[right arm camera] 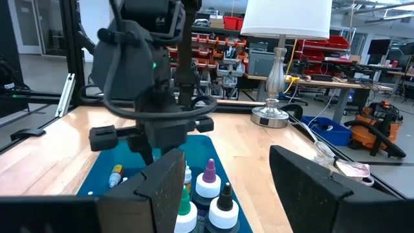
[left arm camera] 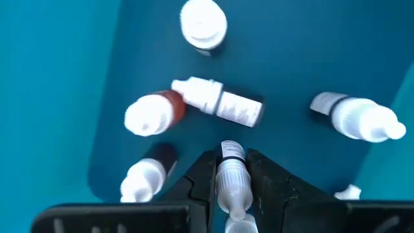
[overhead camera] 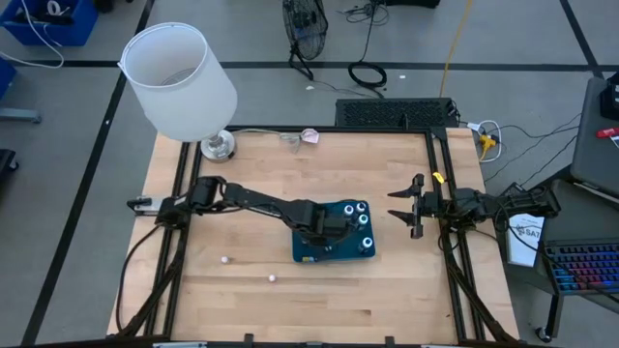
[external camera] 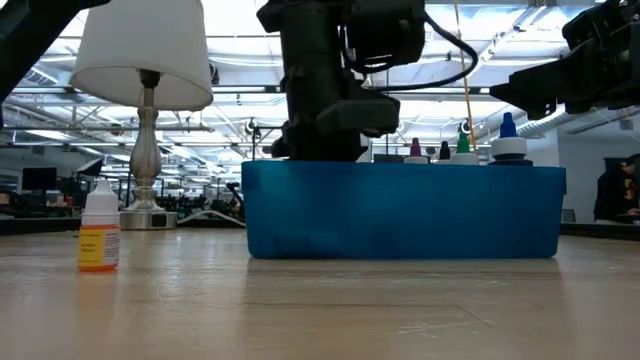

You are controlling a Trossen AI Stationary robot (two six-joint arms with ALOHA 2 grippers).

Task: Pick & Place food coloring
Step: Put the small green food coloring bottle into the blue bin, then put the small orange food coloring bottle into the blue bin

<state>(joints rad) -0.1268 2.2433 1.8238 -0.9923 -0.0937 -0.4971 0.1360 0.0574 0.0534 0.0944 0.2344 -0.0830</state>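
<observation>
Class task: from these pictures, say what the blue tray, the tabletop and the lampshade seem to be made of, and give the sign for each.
Tray: probably plastic; smooth, evenly blue, faintly translucent walls.
Tabletop: wood; pale planks with visible grain and seams.
Lampshade: likely fabric or paper; matte white, light glows through it.

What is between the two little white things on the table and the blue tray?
Nothing: in the high view only bare wood lies between the two white pieces and the blue tray.
</observation>
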